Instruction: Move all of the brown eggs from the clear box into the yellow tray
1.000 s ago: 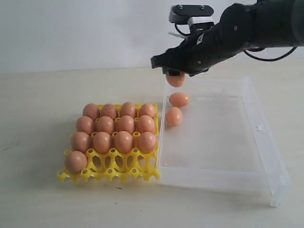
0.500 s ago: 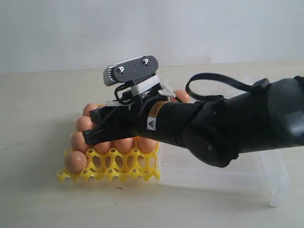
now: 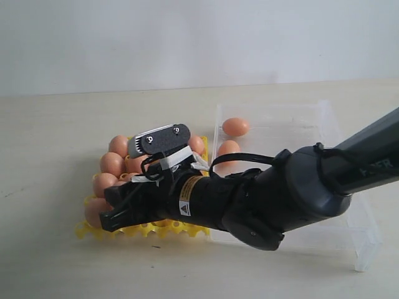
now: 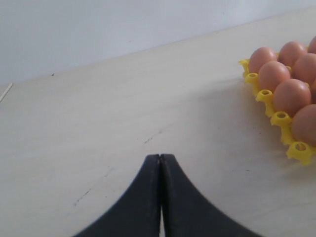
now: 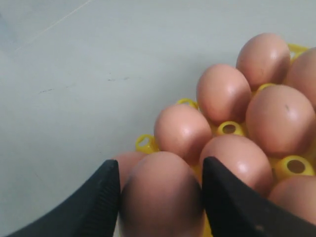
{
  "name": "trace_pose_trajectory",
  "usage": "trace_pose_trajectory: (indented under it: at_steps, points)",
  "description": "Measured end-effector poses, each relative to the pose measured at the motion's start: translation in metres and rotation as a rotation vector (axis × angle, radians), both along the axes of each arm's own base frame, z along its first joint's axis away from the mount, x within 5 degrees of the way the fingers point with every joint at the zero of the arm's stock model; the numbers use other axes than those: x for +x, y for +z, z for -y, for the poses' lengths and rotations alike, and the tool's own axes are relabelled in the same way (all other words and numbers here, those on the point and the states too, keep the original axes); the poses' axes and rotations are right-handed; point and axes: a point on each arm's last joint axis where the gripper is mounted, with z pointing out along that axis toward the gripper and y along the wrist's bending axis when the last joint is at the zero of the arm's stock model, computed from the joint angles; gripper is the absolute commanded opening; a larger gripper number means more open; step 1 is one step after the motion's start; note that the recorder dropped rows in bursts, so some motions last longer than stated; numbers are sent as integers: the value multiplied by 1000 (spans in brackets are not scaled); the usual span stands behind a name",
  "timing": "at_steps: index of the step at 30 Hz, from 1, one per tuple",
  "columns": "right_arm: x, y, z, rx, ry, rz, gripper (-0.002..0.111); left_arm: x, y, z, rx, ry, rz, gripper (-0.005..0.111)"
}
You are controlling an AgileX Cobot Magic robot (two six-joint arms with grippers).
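Observation:
My right gripper point(image 5: 160, 192) is shut on a brown egg point(image 5: 162, 195), held low over the front row of the yellow tray point(image 3: 140, 231), next to the front-left egg point(image 3: 93, 208). In the exterior view the black right arm point(image 3: 249, 199) reaches across the tray and hides much of it; the gripper point(image 3: 112, 212) sits at the tray's front left. Several brown eggs point(image 5: 224, 91) fill the tray's other cups. Two eggs lie in the clear box point(image 3: 349, 205): one point(image 3: 235, 127) at its far left, one point(image 3: 228, 148) just nearer. My left gripper point(image 4: 160, 158) is shut and holds nothing, over bare table beside the tray point(image 4: 276, 118).
The light wooden table point(image 3: 56, 124) spreads to the left of and behind the tray. The clear box's near wall point(image 3: 361, 255) stands at the front right. A pale wall rises behind the table.
The right arm carried an egg from above the clear box leftward across the tray, then lowered to the tray's front row. Two eggs stay in the box.

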Motion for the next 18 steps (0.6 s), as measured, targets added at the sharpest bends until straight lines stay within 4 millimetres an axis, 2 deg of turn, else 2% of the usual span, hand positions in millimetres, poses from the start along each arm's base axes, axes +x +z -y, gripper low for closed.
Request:
trace_pose_trajectory:
  at_steps: [6, 12, 18]
  points:
    - [0, -8, -1, 13, -2, -7, 20, 0, 0, 0, 0, 0, 0, 0]
    - [3, -5, -4, 24, -1, 12, 46, 0, 0, 0, 0, 0, 0, 0]
    - [6, -2, -5, 27, -12, 32, 51, 0, 0, 0, 0, 0, 0, 0]
